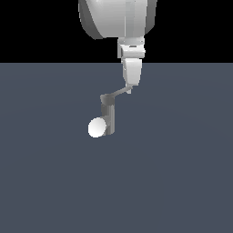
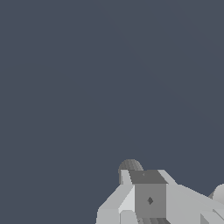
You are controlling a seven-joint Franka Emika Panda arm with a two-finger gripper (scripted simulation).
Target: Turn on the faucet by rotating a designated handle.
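Note:
The faucet [image 1: 109,117] is a small grey upright post with a round white spout end [image 1: 97,127] facing the exterior view's left and a darker top cap. Its handle [image 1: 119,93], a thin light-grey bar, runs from the cap up toward the exterior view's right. My gripper [image 1: 130,88] hangs straight down from above with its tips at the handle's far end, seemingly touching it. The fingers [image 1: 132,73] overlap into one pale block, so their gap is hidden. In the wrist view, pale fingers [image 2: 117,202] flank a darker grey block [image 2: 150,199], with a dark rounded part [image 2: 130,166] beyond.
A flat, dark blue-grey floor [image 1: 182,173] spreads all around the faucet. The large white arm body [image 1: 113,18] fills the top middle of the exterior view. No other objects show.

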